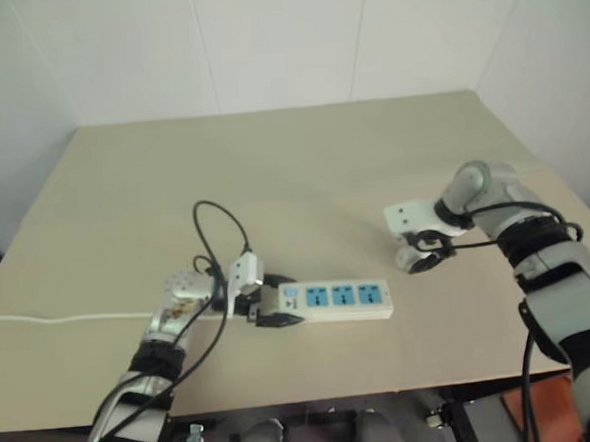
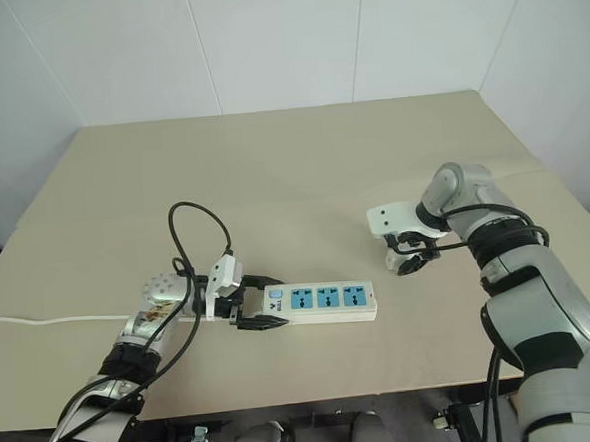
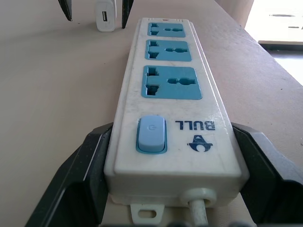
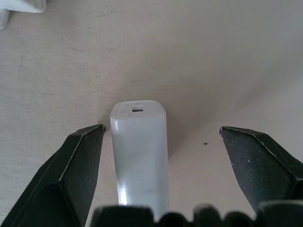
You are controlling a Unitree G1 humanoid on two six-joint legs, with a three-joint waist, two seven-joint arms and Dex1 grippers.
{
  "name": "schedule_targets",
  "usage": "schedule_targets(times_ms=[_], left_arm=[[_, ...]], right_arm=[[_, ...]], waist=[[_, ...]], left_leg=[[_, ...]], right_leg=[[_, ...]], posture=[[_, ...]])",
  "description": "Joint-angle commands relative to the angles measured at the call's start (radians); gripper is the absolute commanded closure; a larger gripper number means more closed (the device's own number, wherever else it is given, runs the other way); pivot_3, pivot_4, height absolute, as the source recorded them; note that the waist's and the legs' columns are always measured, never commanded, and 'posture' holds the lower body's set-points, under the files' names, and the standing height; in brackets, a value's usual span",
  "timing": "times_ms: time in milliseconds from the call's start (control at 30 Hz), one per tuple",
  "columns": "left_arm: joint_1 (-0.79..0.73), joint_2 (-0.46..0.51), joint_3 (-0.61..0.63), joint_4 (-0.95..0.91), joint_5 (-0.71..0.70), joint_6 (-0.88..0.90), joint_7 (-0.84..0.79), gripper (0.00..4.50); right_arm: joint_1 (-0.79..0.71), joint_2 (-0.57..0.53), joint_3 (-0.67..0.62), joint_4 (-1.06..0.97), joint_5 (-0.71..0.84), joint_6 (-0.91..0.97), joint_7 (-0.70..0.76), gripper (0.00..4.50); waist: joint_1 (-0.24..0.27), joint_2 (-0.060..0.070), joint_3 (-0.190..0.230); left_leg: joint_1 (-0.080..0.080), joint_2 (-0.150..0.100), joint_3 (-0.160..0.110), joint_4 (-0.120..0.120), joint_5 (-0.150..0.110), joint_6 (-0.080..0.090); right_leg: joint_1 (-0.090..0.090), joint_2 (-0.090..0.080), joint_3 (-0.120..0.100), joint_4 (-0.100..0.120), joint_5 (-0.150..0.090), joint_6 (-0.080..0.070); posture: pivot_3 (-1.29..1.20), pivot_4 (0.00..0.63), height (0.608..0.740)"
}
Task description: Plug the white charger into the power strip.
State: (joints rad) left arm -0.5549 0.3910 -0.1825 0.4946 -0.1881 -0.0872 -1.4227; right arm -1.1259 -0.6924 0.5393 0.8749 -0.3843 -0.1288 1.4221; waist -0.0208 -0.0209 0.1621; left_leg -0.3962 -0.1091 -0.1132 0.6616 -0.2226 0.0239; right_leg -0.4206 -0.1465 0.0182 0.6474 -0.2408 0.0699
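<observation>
Left gripper (image 2: 263, 303) pinches the power strip (image 2: 320, 302) near the desk's front edge — right gripper (image 4: 161, 137), fingers spread, straddles the white charger (image 4: 140, 156); centre before closing.

Beige table (image 1: 302, 170) (plain, matte) against white panelled walls (image 1: 284, 41), meeting at a corner.

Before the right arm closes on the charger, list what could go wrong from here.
1. The white charger sits off-centre between the open right gripper fingers, nearer one finger; closing could tip or skew it.
2. The left gripper straddles the power strip only at its switch end, so the strip might pivot during plugging.
</observation>
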Motion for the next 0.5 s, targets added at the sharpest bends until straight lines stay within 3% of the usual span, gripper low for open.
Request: schedule_targets(times_ms=[33,267,400,500], left_arm=[[0.015,-0.001,-0.037,-0.001,0.020,0.006,-0.005,1.21],[0.016,0.002,-0.036,0.002,0.020,0.008,-0.002,1.21],[0.022,0.004,-0.036,-0.002,0.026,0.012,0.015,1.21],[0.029,0.006,-0.033,-0.007,0.028,0.020,0.038,1.21]], right_arm=[[0.019,0.021,-0.002,-0.032,-0.012,0.011,0.015,0.93],[0.040,0.036,-0.001,-0.084,-0.038,0.046,0.023,3.24],[0.055,0.038,-0.028,-0.131,-0.029,0.075,-0.006,3.37],[0.048,0.057,-0.129,-0.211,0.071,0.145,-0.024,3.37]], waist=[[0.000,0.000,0.000],[-0.006,-0.002,-0.002],[-0.007,-0.002,-0.002],[-0.010,-0.002,-0.002]], left_leg=[[0.000,0.000,0.000,0.000,0.000,0.000],[0.002,0.001,0.001,0.000,-0.003,0.005],[0.004,0.002,0.002,0.000,-0.003,0.005],[0.005,0.002,0.002,0.000,-0.003,0.005]], right_leg=[[0.000,0.000,0.000,0.000,0.000,0.000],[0.001,0.000,0.000,0.000,0.003,-0.001],[0.001,0.001,0.000,0.000,0.005,-0.002],[0.002,0.002,0.000,0.000,0.005,-0.002]], posture=[[0.00,0.150,0.740],[0.00,0.150,0.740],[0.00,0.150,0.740],[0.00,0.150,0.740]])
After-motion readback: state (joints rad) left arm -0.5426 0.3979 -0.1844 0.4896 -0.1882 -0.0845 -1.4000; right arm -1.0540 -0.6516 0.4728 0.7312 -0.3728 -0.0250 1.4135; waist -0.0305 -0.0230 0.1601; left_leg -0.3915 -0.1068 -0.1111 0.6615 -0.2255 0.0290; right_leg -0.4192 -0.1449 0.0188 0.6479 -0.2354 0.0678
